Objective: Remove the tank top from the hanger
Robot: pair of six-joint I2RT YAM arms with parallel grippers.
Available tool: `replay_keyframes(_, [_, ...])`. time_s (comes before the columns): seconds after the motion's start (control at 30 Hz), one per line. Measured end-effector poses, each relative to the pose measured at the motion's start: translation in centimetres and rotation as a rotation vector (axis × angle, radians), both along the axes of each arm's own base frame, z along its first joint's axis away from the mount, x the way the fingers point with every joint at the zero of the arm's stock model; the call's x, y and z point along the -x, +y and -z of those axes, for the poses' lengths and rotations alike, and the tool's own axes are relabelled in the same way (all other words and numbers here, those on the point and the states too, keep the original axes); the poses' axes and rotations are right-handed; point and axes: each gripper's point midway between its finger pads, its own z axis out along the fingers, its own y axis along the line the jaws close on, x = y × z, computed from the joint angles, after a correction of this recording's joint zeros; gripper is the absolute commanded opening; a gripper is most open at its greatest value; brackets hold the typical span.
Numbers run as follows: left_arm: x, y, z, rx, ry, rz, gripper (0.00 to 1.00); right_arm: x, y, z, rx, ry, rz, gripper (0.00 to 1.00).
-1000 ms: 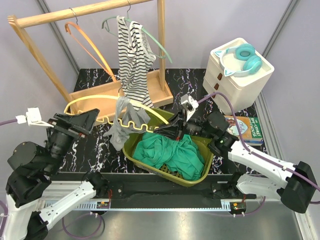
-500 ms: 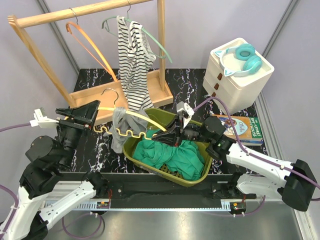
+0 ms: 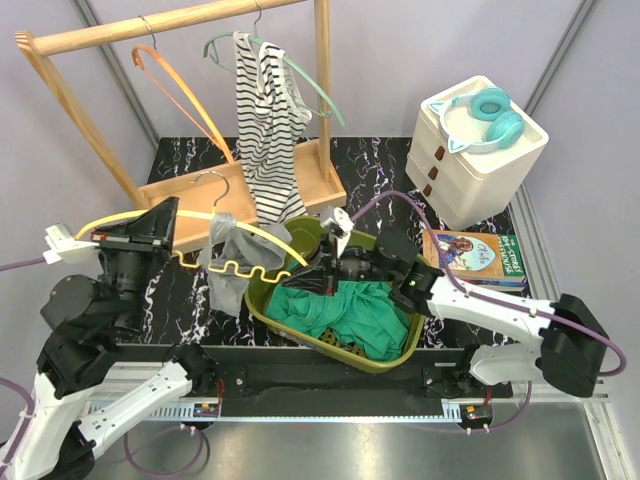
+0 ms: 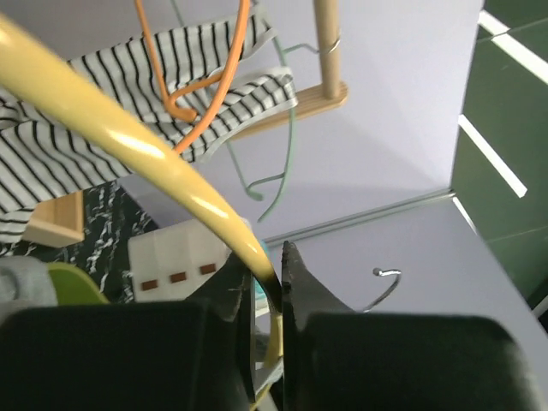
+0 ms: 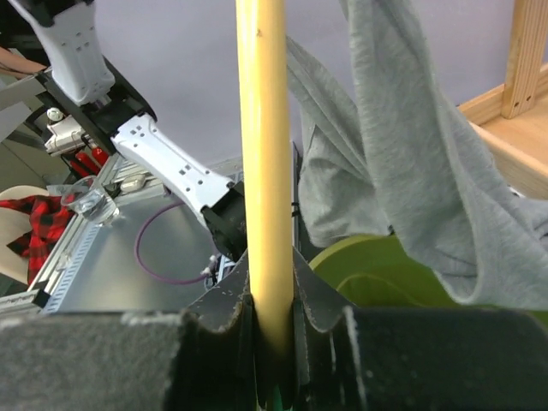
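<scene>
A grey tank top (image 3: 228,272) hangs from a yellow hanger (image 3: 262,231) held in the air above the left rim of the basket. My left gripper (image 3: 157,220) is shut on the hanger's left end; in the left wrist view the yellow bar (image 4: 128,137) runs down between the closed jaws of that gripper (image 4: 272,267). My right gripper (image 3: 318,272) is shut on the hanger's right end. In the right wrist view the bar (image 5: 264,128) stands upright in the gripper (image 5: 272,287), with the grey tank top (image 5: 411,171) draped to its right.
An olive basket (image 3: 392,356) with green cloth (image 3: 345,305) sits under the right arm. Behind stands a wooden rack (image 3: 180,20) with a striped top (image 3: 268,120) on a green hanger and an orange hanger (image 3: 180,90). A white drawer unit (image 3: 480,160) with teal headphones (image 3: 490,115) and a book (image 3: 470,250) stand right.
My left gripper has closed on the hanger's left end. The hanger, tank top and right gripper have shifted left.
</scene>
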Motion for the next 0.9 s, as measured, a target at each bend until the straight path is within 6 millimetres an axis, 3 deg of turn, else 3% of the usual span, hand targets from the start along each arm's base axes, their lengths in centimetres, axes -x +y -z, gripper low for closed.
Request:
replay_keyframes(0.03, [0.1,0.4,-0.5,0.007,-0.013,-0.015,0.0,-0.3,0.6,0.0,0.007,0.0,0.001,0.11])
replay_keyframes(0.07, [0.2,0.9,-0.8,0.001,-0.024,-0.036,0.0,-0.7,1.2,-0.2,0.007,-0.002,0.001,0.27])
replay_keyframes(0.13, [0.5,2.1,-1.5,-0.027,-0.052,-0.081,0.0,-1.3,2.2,-0.9,0.006,0.0,0.007,0.47])
replay_keyframes(0.17, [0.7,2.5,-2.0,-0.042,-0.072,-0.095,0.0,-1.9,2.6,-1.0,0.012,0.016,0.03,0.62])
replay_keyframes(0.27, [0.9,4.5,-1.4,-0.279,-0.074,-0.201,0.0,-4.2,3.5,-1.2,0.027,0.066,0.117,0.83])
replay_keyframes(0.43, [0.4,5.6,-1.7,-0.623,-0.089,-0.304,0.0,-6.6,4.2,-1.0,0.067,0.121,0.218,0.96])
replay_keyframes(0.6, [-0.1,4.7,-2.7,-0.798,-0.16,-0.305,0.0,-7.4,4.1,0.5,0.117,0.155,0.266,1.0])
replay_keyframes(0.73, [-0.2,4.2,-2.9,-0.804,-0.188,-0.296,0.0,-7.5,4.4,1.6,0.143,0.171,0.264,1.0])
replay_keyframes(0.9, [0.1,5.4,-2.0,-0.595,-0.096,-0.308,0.0,-6.3,5.2,2.5,0.157,0.175,0.182,1.0])
